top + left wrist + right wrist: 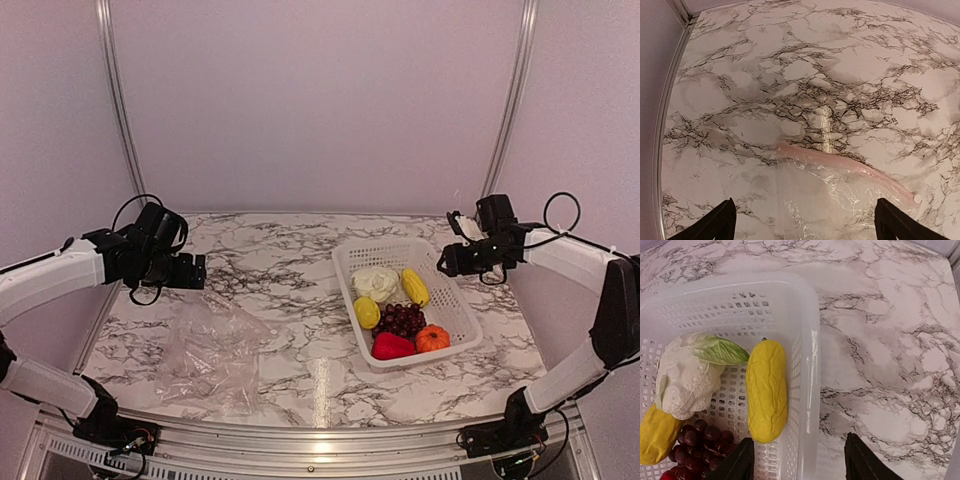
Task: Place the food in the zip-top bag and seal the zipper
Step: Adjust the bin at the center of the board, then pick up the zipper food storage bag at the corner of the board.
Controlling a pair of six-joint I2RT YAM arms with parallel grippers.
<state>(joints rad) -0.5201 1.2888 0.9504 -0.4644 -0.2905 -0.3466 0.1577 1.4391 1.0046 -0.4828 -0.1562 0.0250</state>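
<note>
While the left gripper (805,210) and right gripper (800,440) hover open and empty, the food (395,315) sits heaped in the basket (385,245) at 3 o'clock, likely handy for the right one. The zip-top bag (210,350) lies flat at 8 o'clock, its zipper (840,161) running roughly 10-to-4 in the left wrist view.

There are no words, numbers, labels or signs to read in any of the views.
</note>
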